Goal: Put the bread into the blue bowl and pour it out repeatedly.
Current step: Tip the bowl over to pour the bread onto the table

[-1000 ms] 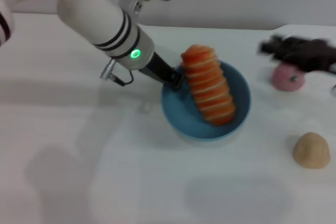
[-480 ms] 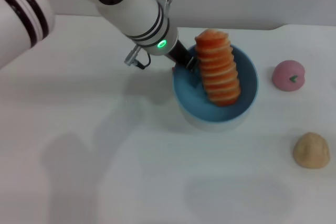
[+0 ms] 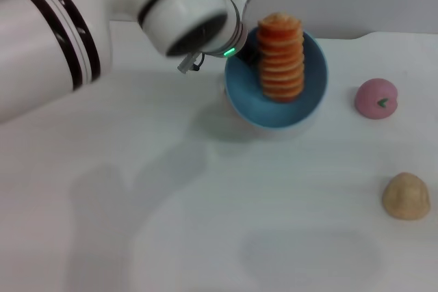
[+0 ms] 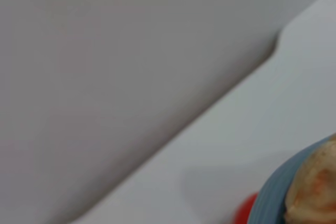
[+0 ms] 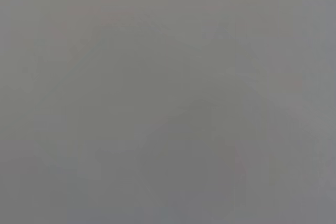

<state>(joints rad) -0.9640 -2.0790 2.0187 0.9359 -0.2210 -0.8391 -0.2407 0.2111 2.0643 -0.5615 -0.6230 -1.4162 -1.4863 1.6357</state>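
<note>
Tilting toward you, the blue bowl [image 3: 277,111] hangs above the table [image 3: 205,223], bread [image 3: 280,56] leaning inside. Your left gripper [image 3: 241,49] meets its rim; grip cannot be told. Steeper tilt risks bread rolling away.

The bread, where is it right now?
In the head view the bread lies inside the tilted blue bowl, which the left arm holds up at the table's far side, left of the pink ball.
</note>
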